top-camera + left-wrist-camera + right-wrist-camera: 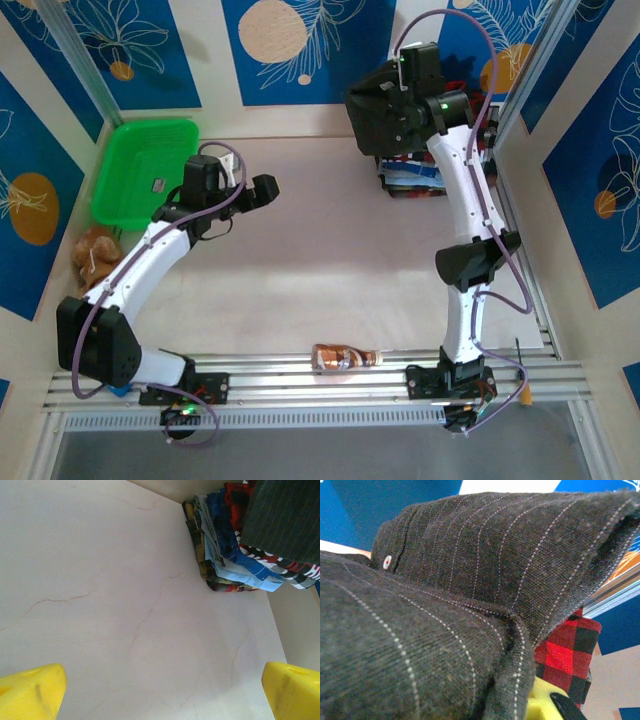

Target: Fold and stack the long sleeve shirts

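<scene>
Because the dark charcoal, pin-striped button-up cloth shirt (470, 580) is soft and limp, it will likely sag, drape and unfold wherever it goes unsupported, so it wants a hold on a doubled edge or fold rather than on a single loose layer. It looks light, and its woven surface seems grippy enough not to slide between fingers, though a small white button near the collar could snag. The right gripper (550, 705) is pressed together on this charcoal shirt, whose folds bulge over the yellow finger at the bottom of the right wrist view, with a red-and-black plaid cloth shirt (567, 655) just beneath. From above, the charcoal shirt (385, 115) hangs bunched under the right wrist at the far right corner of the pale marbled table (100, 580), over the pile of folded multicoloured shirts (415, 185). That pile (225, 555) looks squashy and uneven, so anything set on it may slump toward its lower side. The left gripper (262, 190) hovers with its yellow fingertips (30, 690) spread wide over bare tabletop, holding nothing, well apart from the pile and near the green plastic basket (110, 180).
</scene>
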Robot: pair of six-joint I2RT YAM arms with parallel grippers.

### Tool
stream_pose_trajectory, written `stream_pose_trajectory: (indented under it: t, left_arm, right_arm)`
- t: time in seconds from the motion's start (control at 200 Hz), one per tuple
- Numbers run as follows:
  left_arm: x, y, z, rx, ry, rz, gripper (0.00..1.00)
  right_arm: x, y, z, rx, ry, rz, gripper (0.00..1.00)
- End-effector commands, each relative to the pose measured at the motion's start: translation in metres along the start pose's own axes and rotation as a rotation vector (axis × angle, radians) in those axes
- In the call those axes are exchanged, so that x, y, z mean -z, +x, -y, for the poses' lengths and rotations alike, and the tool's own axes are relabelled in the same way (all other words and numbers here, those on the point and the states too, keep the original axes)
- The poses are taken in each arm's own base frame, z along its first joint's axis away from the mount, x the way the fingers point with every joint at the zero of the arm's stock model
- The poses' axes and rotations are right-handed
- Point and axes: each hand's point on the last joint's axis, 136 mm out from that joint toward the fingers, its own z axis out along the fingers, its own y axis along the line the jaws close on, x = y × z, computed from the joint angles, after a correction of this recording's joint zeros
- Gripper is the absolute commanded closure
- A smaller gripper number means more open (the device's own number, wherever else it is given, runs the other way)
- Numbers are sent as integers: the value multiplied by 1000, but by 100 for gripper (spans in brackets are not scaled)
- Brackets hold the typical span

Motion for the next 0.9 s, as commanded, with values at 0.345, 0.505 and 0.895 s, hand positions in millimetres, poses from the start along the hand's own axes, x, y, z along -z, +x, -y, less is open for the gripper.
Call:
stream_pose_trajectory:
  t: [0.345,0.505,0.895]
  left_arm:
    - [34,-3,-15,-32,-93,13,0]
    - [48,-3,-23,-49,-156,2,0]
    - [71,15,-53,-38,-287,-56,0]
  right_arm:
    - [-49,7,70,-141,56,10,100]
    - [-81,22,97,-201,71,-10,100]
    - [-157,54,139,-352,21,7,83]
